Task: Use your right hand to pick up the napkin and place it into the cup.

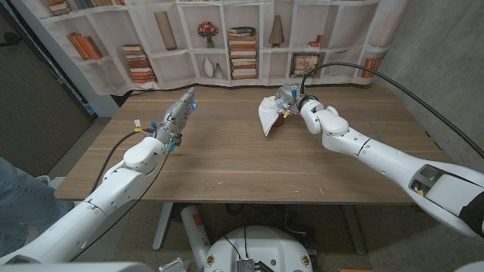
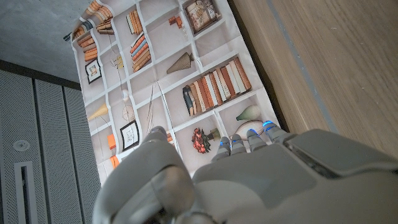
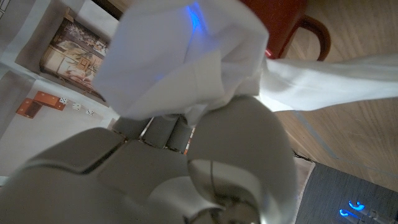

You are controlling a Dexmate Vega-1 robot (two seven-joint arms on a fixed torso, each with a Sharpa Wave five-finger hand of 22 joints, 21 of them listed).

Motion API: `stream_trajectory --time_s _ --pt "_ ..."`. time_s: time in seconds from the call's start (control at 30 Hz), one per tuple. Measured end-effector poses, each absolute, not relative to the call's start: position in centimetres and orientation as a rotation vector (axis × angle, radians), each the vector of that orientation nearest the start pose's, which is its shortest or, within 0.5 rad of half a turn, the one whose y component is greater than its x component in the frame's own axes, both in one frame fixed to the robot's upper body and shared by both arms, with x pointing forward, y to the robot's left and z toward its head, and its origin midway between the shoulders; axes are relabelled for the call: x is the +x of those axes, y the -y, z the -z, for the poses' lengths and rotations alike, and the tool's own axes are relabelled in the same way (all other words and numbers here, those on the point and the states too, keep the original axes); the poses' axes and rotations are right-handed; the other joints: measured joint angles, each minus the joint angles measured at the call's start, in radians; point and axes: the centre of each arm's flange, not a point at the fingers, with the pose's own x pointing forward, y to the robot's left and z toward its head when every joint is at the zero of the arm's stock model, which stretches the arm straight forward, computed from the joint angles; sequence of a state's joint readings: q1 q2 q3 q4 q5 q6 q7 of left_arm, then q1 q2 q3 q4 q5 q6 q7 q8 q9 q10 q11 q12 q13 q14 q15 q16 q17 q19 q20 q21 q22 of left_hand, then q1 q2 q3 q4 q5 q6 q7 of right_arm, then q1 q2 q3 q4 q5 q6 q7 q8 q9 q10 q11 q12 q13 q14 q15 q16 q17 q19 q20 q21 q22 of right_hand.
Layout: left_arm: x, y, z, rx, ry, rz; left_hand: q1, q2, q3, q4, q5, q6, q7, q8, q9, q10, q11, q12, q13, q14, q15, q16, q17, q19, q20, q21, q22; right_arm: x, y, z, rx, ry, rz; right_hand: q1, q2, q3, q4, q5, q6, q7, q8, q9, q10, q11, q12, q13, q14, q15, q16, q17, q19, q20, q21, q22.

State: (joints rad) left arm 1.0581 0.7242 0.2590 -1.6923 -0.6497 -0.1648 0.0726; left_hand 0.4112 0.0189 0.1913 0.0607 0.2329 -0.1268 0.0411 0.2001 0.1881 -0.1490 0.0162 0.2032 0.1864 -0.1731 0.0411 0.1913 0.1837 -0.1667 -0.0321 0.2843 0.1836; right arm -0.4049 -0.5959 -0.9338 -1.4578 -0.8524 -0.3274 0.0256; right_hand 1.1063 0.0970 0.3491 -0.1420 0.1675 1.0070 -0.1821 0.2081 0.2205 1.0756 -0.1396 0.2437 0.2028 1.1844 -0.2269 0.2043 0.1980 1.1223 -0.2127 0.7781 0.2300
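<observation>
I can read no brand, label or writing on anything here; the book spines printed on the backdrop (image 1: pixel 242 45) are too small to make out.

My right hand (image 1: pixel 296 102) is out over the far part of the wooden table (image 1: pixel 227 159), and its fingers are closed on the white napkin (image 1: pixel 268 115), which hangs bunched from them on the side toward my left. From the head view, a bit of red-brown shows just under the cloth, but I cannot tell what it is. My right wrist view settles that: a red cup (image 3: pixel 286 25) with a handle stands on the table right behind the napkin, the cloth crumpled against my fingers and one flap trailing off across the wood.

My left hand (image 1: pixel 178 113) reaches out above the table, well apart from the napkin, fingers straight and together, holding nothing. Its wrist view looks past the fingertips (image 2: pixel 249 138) to the printed bookshelf.
</observation>
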Motion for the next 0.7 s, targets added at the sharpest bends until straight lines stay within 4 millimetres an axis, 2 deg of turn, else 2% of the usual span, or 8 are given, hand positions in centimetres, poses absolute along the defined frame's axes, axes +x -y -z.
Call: stream_trajectory --time_s 0.23,0.7 --pt "57.8 -31.0 1.1 0.089 0.601 0.198 0.0 0.0 0.0 0.0 0.0 0.0 0.0 0.0 0.0 0.0 0.0 0.0 0.0 0.0 0.0 0.0 0.0 0.0 0.0 0.0 0.0 67.0 15.5 -6.7 -1.775 0.587 0.167 0.0 0.0 0.0 0.0 -0.003 0.0 0.0 -0.001 0.001 0.0 0.0 0.0 0.0 0.0 0.0 0.0 0.0 -0.007 0.007 0.0 -0.004" --pt "57.9 -30.7 1.3 0.089 0.595 0.204 0.0 0.0 0.0 0.0 0.0 0.0 0.0 0.0 0.0 0.0 0.0 0.0 0.0 0.0 0.0 0.0 0.0 0.0 0.0 -0.003 0.0 67.7 15.3 -6.0 -1.807 0.556 0.143 0.001 -0.001 0.0 0.0 -0.004 0.0 0.0 -0.004 0.0 0.0 0.0 -0.004 0.005 -0.004 -0.004 -0.001 0.0 -0.011 0.004 0.01 -0.011"
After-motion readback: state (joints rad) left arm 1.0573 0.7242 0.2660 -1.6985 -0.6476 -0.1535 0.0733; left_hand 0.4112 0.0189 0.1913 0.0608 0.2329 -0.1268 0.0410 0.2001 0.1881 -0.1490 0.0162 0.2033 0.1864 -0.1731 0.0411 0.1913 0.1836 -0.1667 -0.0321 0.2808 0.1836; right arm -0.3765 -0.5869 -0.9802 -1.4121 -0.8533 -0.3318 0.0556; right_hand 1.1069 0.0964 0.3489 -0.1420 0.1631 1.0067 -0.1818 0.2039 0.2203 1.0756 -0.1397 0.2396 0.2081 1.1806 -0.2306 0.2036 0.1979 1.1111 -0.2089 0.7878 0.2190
